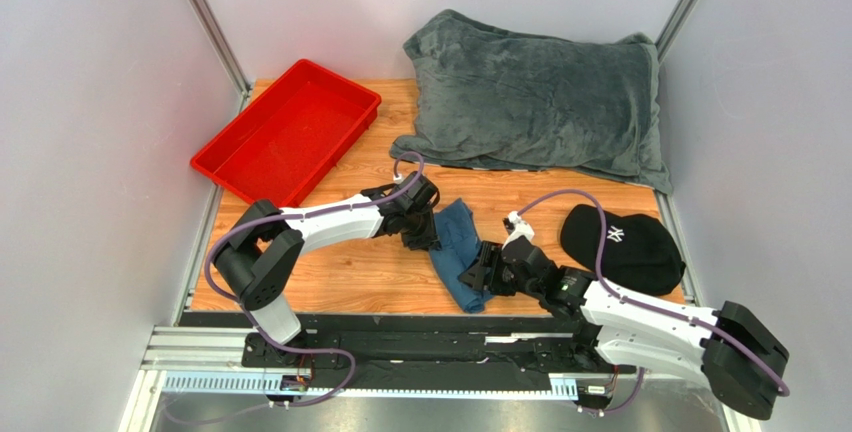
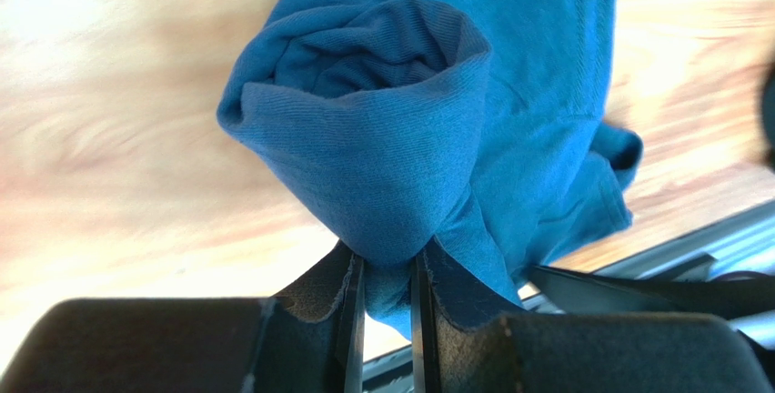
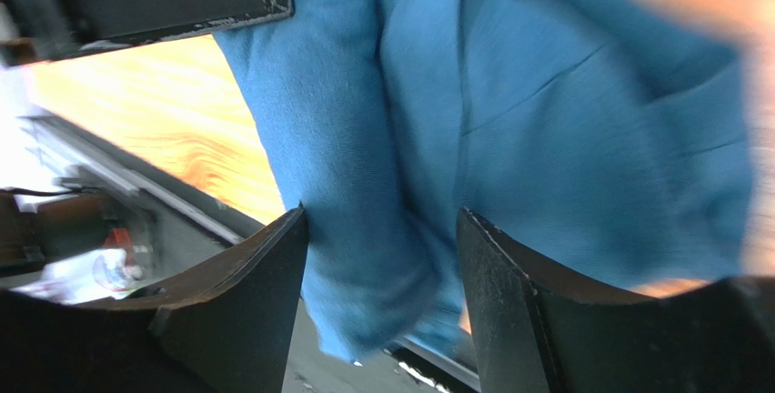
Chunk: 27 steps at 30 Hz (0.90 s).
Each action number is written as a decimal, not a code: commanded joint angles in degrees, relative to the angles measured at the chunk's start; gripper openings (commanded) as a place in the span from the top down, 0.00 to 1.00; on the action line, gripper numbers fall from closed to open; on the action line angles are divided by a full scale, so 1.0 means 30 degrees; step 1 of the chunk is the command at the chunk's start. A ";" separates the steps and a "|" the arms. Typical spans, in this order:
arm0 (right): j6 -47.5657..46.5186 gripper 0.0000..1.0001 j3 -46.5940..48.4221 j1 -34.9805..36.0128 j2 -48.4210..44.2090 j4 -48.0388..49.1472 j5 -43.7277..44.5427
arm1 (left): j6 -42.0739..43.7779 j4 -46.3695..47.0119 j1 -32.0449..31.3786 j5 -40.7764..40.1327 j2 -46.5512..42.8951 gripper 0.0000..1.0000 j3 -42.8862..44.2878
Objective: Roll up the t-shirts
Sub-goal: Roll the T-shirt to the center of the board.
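Off to the far left of your left jaws, the red tray (image 1: 285, 132) sits at the back corner of the table (image 1: 350, 277), well apart from the action.

Your left gripper (image 2: 385, 270) is clamped on the t-shirt (image 2: 382, 138). The two fingers are nearly together, with a fold of teal-blue cloth squeezed between them. Right past those fingertips the fabric is curled into a loose roll, and its open end faces the wrist camera. The rest of the shirt trails off to the right of the jaws across the wood.

Next over, your right gripper (image 3: 380, 216) has its jaws standing apart, straddling the near end of the same shirt by the table's front edge. Cloth fills the gap between the fingers, but they're not squeezing it. From the top view the two grippers are close together, one at each end of the shirt, with the shirt lying between them.

Just to the right of your right jaws, beside that arm, there's a black cap (image 1: 620, 247) on the wood. Way beyond both sets of jaws, a fuzzy grey pillow (image 1: 540, 102) is propped against the back wall.
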 commanded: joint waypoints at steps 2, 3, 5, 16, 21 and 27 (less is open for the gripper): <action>-0.2724 0.35 0.3267 0.3131 -0.0313 -0.6205 0.7106 | 0.0380 -0.4259 -0.0078 -0.0957 -0.0705 0.82 0.0348; -0.2958 0.36 0.4229 0.4413 0.0356 -0.6616 0.8768 | 0.0351 -0.4376 -0.0108 -0.0811 -0.0763 0.82 0.0405; -0.3164 0.36 0.5316 0.5854 0.1265 -0.7875 1.0446 | 0.0409 -0.4669 -0.0108 -0.0751 -0.0793 0.82 0.0494; -0.1936 0.33 1.5394 1.3388 1.3157 -1.6692 1.8743 | 0.0819 -0.5373 -0.0108 -0.0194 -0.0266 0.82 0.1255; -0.0062 0.31 1.9088 1.4297 1.8666 -2.0760 2.0325 | 0.1054 -0.5431 -0.0108 0.0099 -0.0002 0.82 0.1431; 0.1313 0.29 2.0380 1.4446 2.1132 -2.2437 2.0620 | 0.1200 -0.5432 -0.0108 0.0157 0.0232 0.82 0.1578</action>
